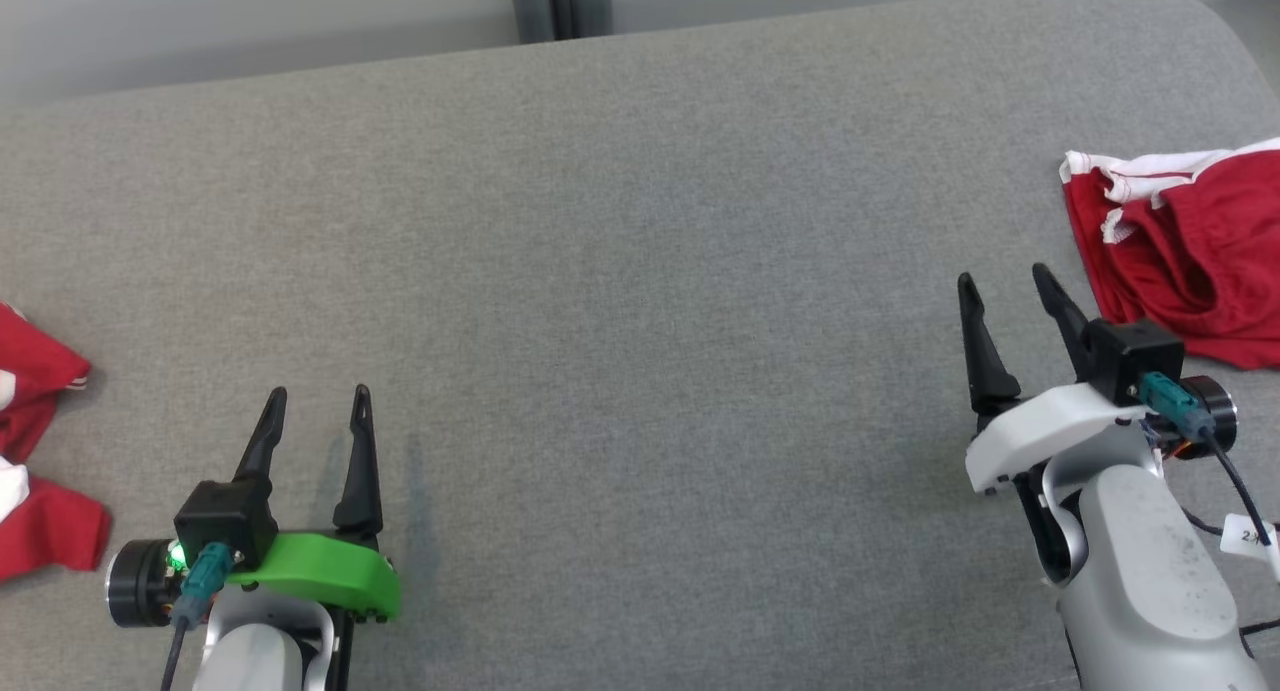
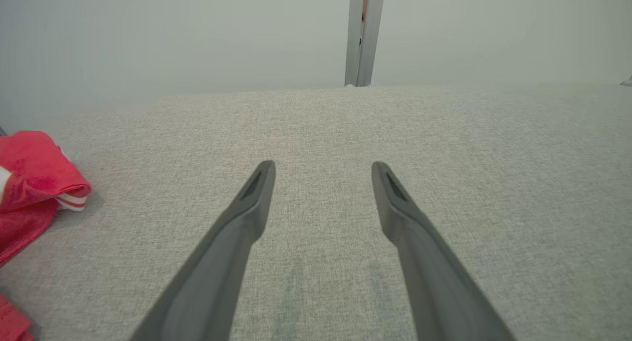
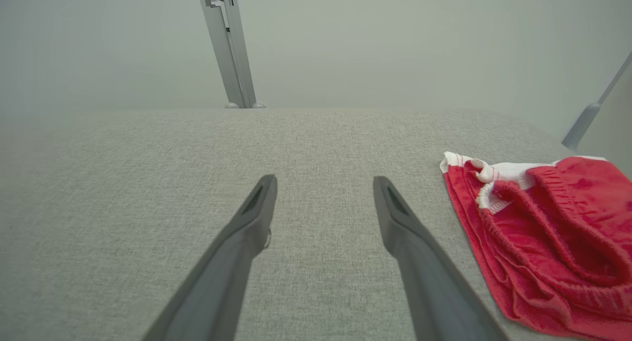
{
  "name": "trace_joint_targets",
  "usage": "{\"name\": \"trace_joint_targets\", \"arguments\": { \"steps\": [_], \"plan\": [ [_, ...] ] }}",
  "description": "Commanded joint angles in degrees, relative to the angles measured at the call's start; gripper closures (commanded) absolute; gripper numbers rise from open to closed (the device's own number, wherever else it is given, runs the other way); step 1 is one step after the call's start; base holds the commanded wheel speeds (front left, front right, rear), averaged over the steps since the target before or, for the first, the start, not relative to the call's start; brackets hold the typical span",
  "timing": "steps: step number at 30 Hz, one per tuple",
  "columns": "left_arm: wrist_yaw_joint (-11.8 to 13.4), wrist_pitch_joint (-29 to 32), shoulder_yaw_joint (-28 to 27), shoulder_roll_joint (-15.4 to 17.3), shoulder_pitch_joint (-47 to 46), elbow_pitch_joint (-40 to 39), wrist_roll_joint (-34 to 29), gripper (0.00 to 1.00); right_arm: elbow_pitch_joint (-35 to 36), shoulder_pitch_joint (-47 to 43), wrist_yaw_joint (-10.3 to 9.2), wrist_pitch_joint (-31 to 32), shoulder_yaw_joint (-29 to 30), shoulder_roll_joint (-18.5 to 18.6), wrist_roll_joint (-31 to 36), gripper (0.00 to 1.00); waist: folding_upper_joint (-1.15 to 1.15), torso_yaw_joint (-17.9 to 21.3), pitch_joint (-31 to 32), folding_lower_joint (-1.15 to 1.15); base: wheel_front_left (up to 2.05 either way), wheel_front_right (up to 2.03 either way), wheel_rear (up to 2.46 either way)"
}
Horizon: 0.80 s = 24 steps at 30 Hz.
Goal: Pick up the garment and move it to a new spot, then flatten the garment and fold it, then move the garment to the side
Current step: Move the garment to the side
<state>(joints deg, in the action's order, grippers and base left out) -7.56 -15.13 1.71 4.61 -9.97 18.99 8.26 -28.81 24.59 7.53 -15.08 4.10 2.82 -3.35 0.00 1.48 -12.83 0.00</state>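
The left gripper (image 1: 320, 391) is held spread and empty over the near left of the grey padded surface (image 1: 640, 221). The right gripper (image 1: 1002, 274) is likewise spread at the near right, with nothing grasped. The red garment (image 1: 1190, 261), white-trimmed, is laid crumpled at the right edge, just beside the right fingers and untouched. A second red cloth (image 1: 40, 371) is seen at the left edge, apart from the left gripper.
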Motion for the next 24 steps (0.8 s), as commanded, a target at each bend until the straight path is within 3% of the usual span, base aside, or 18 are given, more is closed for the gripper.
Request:
{"name": "trace_joint_targets", "arguments": {
  "steps": [1, 17, 24],
  "plan": [
    [0.15, -0.01, -0.64, -0.34, 1.28, 0.3, -0.32, 0.0, -0.11, -1.83, -0.09, -0.1, -0.12, 0.24, -1.04, 0.0, 0.0, -1.69, 2.92, 0.0, 0.0, 0.0, 0.0],
    [0.15, 0.0, -2.83, -1.6, 7.21, 0.35, -1.85, 0.0, 3.79, -12.05, -0.09, -0.1, -3.16, 0.22, -5.63, 0.0, 0.0, -3.12, 9.54, 0.0, 0.0, 0.0, 0.0],
    [0.15, 0.0, -0.82, -1.62, 7.69, -0.49, 1.53, 0.0, 3.76, -13.19, -0.09, -0.1, -5.15, 0.22, -6.92, 0.0, 0.0, -4.96, 9.32, 0.0, 0.0, 0.0, 0.0]
  ]
}}
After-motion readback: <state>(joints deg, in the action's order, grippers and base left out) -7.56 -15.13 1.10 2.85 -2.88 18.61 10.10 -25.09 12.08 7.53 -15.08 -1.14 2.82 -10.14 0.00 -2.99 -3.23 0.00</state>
